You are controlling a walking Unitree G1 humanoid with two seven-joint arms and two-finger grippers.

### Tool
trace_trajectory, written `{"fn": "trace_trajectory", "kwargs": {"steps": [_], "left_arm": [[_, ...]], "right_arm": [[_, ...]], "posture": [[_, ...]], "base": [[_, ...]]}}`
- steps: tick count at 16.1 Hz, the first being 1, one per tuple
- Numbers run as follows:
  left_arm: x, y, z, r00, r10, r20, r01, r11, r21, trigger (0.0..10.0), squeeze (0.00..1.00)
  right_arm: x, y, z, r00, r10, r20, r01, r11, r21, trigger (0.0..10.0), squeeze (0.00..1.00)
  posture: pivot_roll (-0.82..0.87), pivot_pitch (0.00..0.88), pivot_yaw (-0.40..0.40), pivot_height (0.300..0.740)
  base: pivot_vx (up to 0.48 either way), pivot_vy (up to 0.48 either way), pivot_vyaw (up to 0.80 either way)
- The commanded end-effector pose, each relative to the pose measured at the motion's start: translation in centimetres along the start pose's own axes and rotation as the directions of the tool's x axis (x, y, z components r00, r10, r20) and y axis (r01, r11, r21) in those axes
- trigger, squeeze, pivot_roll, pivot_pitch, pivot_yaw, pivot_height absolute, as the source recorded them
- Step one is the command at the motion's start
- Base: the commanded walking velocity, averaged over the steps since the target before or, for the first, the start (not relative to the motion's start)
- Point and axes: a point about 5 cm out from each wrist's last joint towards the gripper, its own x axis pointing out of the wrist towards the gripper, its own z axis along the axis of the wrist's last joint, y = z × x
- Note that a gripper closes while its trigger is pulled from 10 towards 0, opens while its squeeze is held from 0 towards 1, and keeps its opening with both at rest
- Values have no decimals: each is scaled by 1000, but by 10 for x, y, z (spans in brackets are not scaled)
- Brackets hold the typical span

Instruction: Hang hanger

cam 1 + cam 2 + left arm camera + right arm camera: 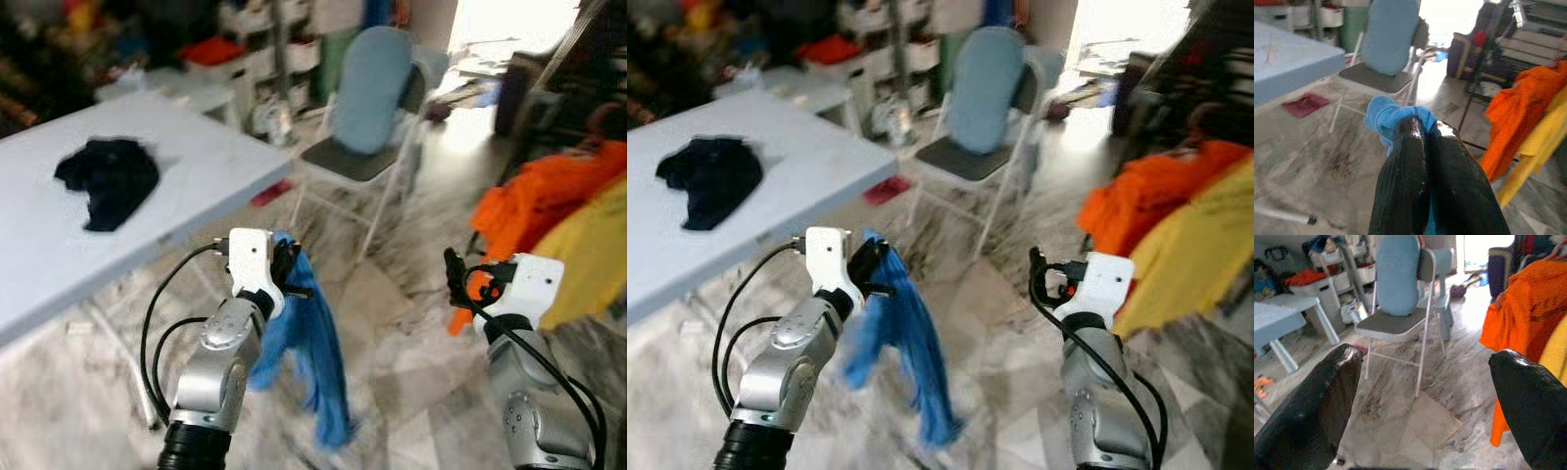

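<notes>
Marble-patterned floor [411, 333] spreads under a cluttered room in the left eye view, with a pale worktop [196, 166] on the robot's left carrying a crumpled black garment [108, 181]. Beyond it stands a folding chair [367, 117] with a light blue cushion on its back. On the right hang an orange garment [549, 196] and a yellow garment [588, 255]. The left claw [291, 276] is raised in front of the robot, clamped on a blue cloth [313, 362] that droops below it toward the floor. The right claw [455, 274] is raised too, near the orange garment.

From the right eye view the same layout repeats, the blue cloth hanging free beside the left arm; no hanger can be made out under the cloth.

Along the left wrist view, the two black fingers [1405, 186] press together with a fold of blue cloth bunched at their tips, the chair and orange garment beyond.

Along the right wrist view, the fingers [1312, 406] stand wide apart with nothing between them, facing the chair, the orange garment just beside one finger.
</notes>
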Motion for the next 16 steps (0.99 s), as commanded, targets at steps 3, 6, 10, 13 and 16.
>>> {"fn": "trace_trajectory", "kwargs": {"steps": [3, 6, 10, 13, 16], "left_arm": [[-4, 13, 2, 999, 40, 4, -41, 999, 21, 10000, 0], [-6, 17, -2, 998, 64, -6, -64, 997, 35, 10000, 0], [-12, 24, -1, 993, 113, 19, -114, 992, 60, 10000, 0], [-18, 36, 0, 987, 149, 52, -155, 977, 146, 10000, 0], [-26, 45, -3, 984, 177, 30, -179, 976, 125, 10000, 0]], "right_arm": [[5, 11, 4, 999, 29, 15, -30, 1000, 1, 10000, 0], [9, 13, 4, 999, 47, 15, -46, 999, -5, 10000, 0], [19, 25, 3, 994, 107, 5, -107, 994, -10, 10000, 0], [26, 33, 3, 990, 143, -2, -143, 989, -20, 10000, 0], [28, 36, 1, 990, 144, 2, -144, 989, -24, 10000, 0]], "posture": [[-167, 0, 36, 740], [-147, 0, 20, 740], [-100, 0, -28, 740], [-70, 0, -52, 740], [-66, 0, -47, 740]], "base": [[0, 480, -800], [0, 451, -800], [0, 98, -200], [0, 0, 0], [0, 0, 0]]}}
